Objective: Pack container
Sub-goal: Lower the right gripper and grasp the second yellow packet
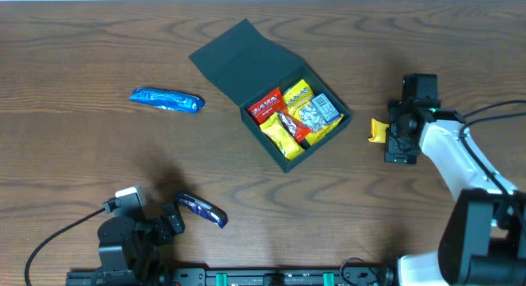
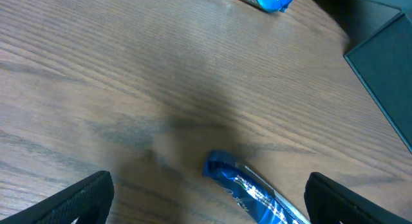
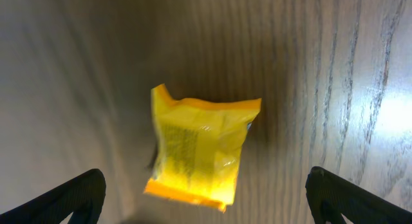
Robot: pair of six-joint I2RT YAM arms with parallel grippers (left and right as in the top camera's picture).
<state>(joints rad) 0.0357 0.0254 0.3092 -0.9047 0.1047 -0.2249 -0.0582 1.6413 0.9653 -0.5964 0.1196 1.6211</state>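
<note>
Container of dark teal-green matte cardboard [image 1: 238,60], square, lid flap thrown back, sits mid-table on the brown wooden table [image 1: 82,171], with red and yellow snack packets [image 1: 296,113] inside. At far left lies a shiny light-blue wrapper [image 1: 167,99]. The left gripper [image 2: 209,188] has its jaws spread, and the wrist view shows a dark blue foil packet [image 1: 203,210] between them. Right of the box, the right gripper [image 3: 206,185] has its jaws spread over a crumpled yellow packet [image 3: 199,150].
</note>
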